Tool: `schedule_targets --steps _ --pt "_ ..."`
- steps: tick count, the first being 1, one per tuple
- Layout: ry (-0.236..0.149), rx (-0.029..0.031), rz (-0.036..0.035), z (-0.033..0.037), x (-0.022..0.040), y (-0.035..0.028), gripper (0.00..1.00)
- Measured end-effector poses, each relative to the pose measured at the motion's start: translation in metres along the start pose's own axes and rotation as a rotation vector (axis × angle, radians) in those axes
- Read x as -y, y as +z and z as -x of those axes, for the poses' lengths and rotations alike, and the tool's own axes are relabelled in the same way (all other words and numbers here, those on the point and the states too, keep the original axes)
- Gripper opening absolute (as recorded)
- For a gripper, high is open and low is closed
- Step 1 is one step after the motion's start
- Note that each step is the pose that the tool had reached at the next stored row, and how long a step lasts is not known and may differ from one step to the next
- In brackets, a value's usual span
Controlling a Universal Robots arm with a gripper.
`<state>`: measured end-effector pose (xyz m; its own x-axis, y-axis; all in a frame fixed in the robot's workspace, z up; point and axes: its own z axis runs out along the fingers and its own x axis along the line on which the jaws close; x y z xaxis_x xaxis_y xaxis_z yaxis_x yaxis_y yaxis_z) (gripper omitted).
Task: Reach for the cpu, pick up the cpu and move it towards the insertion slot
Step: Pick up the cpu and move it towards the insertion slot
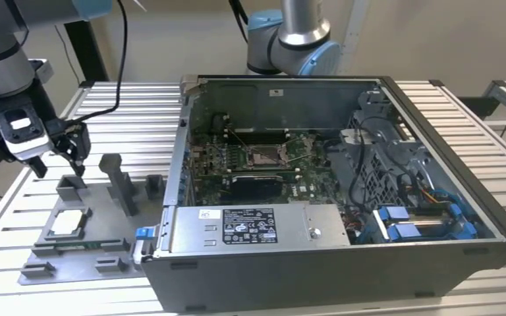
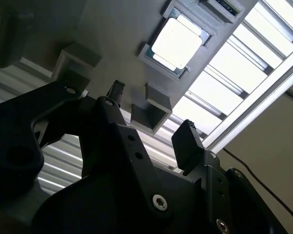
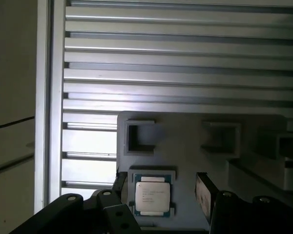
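The cpu is a pale square chip lying flat in a recess of the grey fixture plate, at the exterior view's left. My gripper hangs open in the air above the plate's far end, apart from the chip, with nothing between its fingers. In both wrist views the cpu lies beyond the gripper, and in the first wrist view it sits between the two dark fingertips. The insertion slot is a metal-framed socket on the green board inside the open computer case.
Grey blocks and a tall post stand on the fixture plate beside the chip. A silver power supply box fills the case's near side. A second arm's base stands behind the case. The slatted metal table carries everything.
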<state>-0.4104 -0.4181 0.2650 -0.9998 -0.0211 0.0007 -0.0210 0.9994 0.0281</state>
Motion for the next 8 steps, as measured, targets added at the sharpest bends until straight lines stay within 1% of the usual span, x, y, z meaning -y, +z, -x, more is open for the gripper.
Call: schedule_targets --steps 5,8 --pt "0.0 -0.0001 0.0 -0.0002 0.0016 0.0033 1.0" --pt "0.0 0.0001 0.0001 -0.0004 0.0061 0.006 1.0"
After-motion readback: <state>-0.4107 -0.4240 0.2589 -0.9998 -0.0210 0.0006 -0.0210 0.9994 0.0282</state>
